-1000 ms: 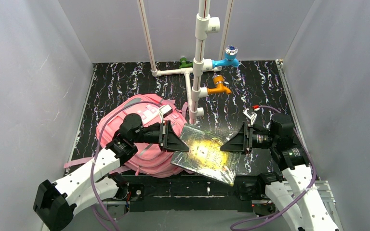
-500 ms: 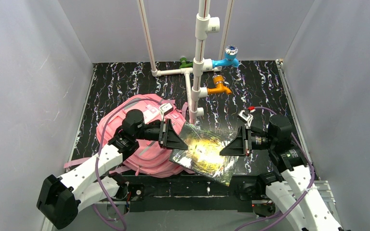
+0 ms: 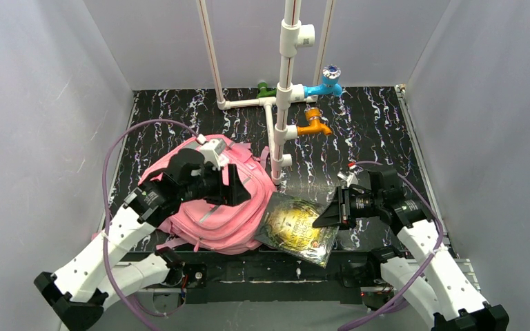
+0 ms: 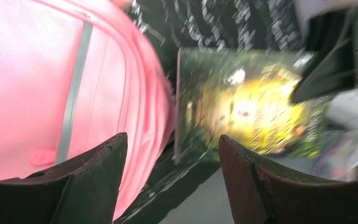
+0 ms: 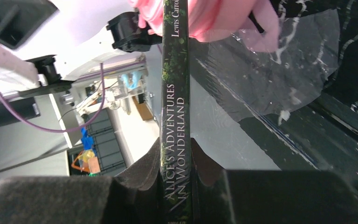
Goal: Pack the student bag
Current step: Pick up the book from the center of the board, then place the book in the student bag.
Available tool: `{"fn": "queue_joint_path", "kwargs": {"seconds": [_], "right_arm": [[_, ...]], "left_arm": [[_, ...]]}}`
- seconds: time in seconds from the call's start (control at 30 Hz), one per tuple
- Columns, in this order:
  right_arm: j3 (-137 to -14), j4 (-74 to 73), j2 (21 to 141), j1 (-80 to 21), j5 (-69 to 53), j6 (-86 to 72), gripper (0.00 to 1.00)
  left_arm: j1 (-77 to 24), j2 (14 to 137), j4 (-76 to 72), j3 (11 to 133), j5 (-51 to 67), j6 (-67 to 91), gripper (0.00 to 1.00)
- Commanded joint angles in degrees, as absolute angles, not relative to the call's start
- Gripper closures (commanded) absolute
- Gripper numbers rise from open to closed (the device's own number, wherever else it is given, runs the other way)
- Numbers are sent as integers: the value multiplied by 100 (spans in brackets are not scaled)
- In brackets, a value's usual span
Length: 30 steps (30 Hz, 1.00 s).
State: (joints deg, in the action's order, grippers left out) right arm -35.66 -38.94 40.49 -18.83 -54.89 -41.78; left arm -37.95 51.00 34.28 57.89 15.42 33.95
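Book (image 3: 295, 227), glossy green-and-gold, titled "Alice's Adventures in Wonderland", at near edge of black marbled worktop (image 3: 379, 131); right claw (image 3: 326, 215) pinches its spine. Left claw (image 3: 240, 185) spread above large pink fabric backpack (image 3: 200, 214), just left of book. White pipe stand with coloured taps (image 3: 283, 103) beyond.

Right wrist view: white lettering running lengthwise along the spine of the book (image 5: 175, 93).
- Title, capitals, two lines: "ALICE'S ADVENTURES" / "IN WONDERLAND".
- Author, smaller type, further up the spine: "Lewis Carro", rest cut off at frame edge.
- Tiny marks at the spine's near end, below where the right claw (image 5: 177, 156) grips it: too small to read.

Top view: glossy yellow-green front cover, lettering not legible.

Left wrist view: cover blurred, unreadable.
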Motion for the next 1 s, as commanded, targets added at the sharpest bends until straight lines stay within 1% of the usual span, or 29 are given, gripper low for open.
{"fn": "queue_joint_path", "kwargs": {"seconds": [0.0, 0.03, 0.1, 0.2, 0.37, 0.47, 0.67, 0.77, 0.8, 0.83, 0.9, 0.93, 0.97], "right_arm": [[-4537, -5008, 4203, -1898, -5206, -3343, 99], [-4682, -5250, 4289, -1898, -5114, -3190, 99], [-4975, -5650, 4411, -1898, -4946, -2907, 99], [-5112, -5680, 4395, -1898, -4871, -2862, 99], [-4853, -5363, 4212, -1898, -4974, -3281, 99], [-4753, -5193, 4108, -1898, -5005, -3464, 99], [-4746, -5238, 4091, -1898, -4977, -3463, 99], [-4759, -5261, 4079, -1898, -4977, -3472, 99], [-4780, -5283, 4078, -1898, -4984, -3476, 99], [-4807, -5308, 4079, -1898, -4983, -3472, 99], [-4900, -5417, 4106, -1898, -4969, -3414, 99], [-4957, -5498, 4127, -1898, -4952, -3325, 99], [-5022, -5592, 4153, -1898, -4949, -3260, 99]], "left_arm": [[-5245, 5267, 4427, 5870, -941, 2064, 32], [-5682, 5402, 4429, 5864, -1467, 1982, 32], [-6244, 5755, 4396, 5828, -2309, 1982, 30], [-6714, 6230, 4156, 5684, -3129, 1879, 26], [-7235, 7108, 4085, 5664, -4293, 1747, 20], [-7320, 7372, 4064, 5610, -4690, 1820, 21], [-7321, 7707, 4243, 5468, -5193, 1824, 30], [-7313, 7729, 4256, 5356, -5294, 1656, 35], [-7317, 7761, 4277, 5357, -5317, 1600, 39], [-7313, 7775, 4356, 5386, -5339, 1580, 46], [-7313, 7707, 4693, 5575, -5449, 1737, 69], [-7313, 7585, 4840, 5693, -5471, 1811, 78], [-7313, 7392, 4924, 5798, -5449, 1869, 83]]}}
